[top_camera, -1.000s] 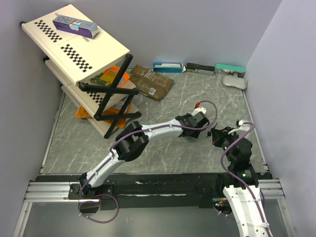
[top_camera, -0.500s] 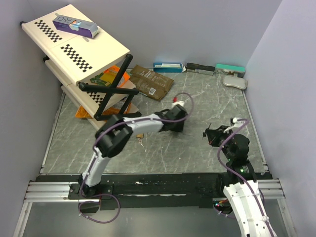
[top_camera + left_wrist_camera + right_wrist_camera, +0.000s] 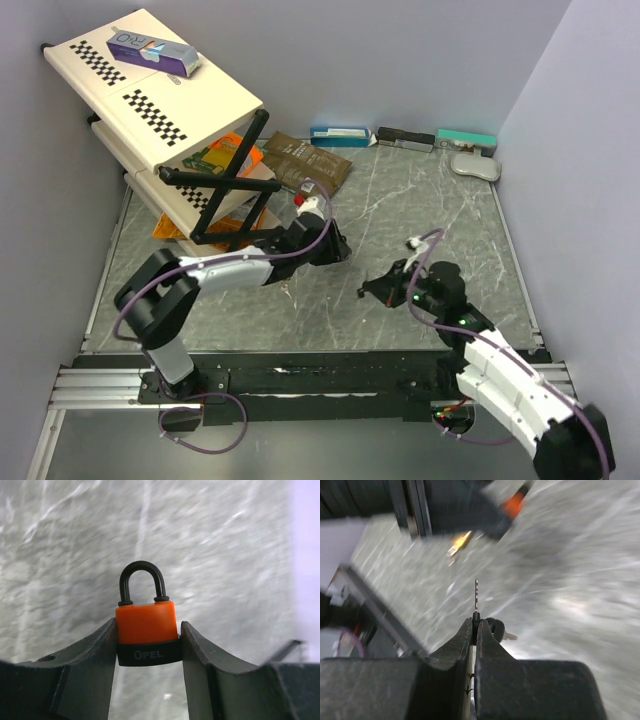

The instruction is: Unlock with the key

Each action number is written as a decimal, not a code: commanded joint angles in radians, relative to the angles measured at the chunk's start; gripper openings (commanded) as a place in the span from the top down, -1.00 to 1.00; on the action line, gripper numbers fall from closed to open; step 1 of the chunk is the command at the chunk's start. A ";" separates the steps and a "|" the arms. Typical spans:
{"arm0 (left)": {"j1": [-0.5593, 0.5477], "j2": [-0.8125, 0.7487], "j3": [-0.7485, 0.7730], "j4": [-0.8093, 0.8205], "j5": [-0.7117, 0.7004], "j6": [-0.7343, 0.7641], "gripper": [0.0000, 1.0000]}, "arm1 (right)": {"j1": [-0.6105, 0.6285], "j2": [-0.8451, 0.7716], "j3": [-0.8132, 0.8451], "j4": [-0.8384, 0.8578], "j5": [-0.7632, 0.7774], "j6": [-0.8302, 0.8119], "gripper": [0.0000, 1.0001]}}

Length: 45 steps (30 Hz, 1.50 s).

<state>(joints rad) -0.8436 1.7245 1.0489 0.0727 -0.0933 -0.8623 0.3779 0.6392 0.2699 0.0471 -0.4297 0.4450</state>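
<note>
**A:** What is noted in the top view?
**B:** A folding rack [image 3: 215,95] is set at far left. A purple box [image 3: 152,50] is carried on its top tier, orange packets [image 3: 232,150] on a lower one. A brown pouch [image 3: 305,165] lies beside it.
**A:** Left wrist?
**B:** The orange padlock [image 3: 146,622] is clamped upright in the left gripper [image 3: 148,630], over the table [image 3: 75,540].
**A:** Right wrist?
**B:** The key [image 3: 476,596] is pinched by the closed right gripper [image 3: 474,625]. The blurred orange shape ahead is probably the padlock.

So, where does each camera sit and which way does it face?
Top: above, behind the bases, looking down at the table; left arm and right arm show.
Left wrist: faces along the left gripper clamping the padlock.
Right wrist: faces along the right gripper, shut on the key.
Shared: the padlock, in both wrist views.
</note>
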 commanded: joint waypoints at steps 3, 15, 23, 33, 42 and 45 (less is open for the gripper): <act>0.003 -0.157 -0.115 0.255 0.004 -0.124 0.99 | 0.098 0.213 -0.020 0.310 -0.032 0.087 1.00; 0.000 -0.168 -0.219 0.358 0.041 -0.153 0.99 | 0.099 0.437 0.118 0.292 -0.112 0.141 1.00; -0.011 -0.143 -0.184 0.311 0.018 -0.132 0.99 | 0.105 0.550 0.175 0.283 -0.144 0.164 1.00; -0.018 -0.062 0.002 -0.069 -0.178 0.142 0.99 | 0.105 0.519 0.200 0.107 0.032 0.136 1.00; -0.109 0.124 0.299 -0.508 -0.521 0.373 0.99 | 0.107 0.464 0.172 0.074 0.063 0.115 1.00; -0.158 0.190 0.391 -0.623 -0.647 0.445 0.99 | 0.107 0.420 0.161 0.044 0.106 0.101 1.00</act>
<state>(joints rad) -0.9470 1.8626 1.3293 -0.3492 -0.5037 -0.5594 0.4793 1.1324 0.4259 0.1162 -0.3893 0.5732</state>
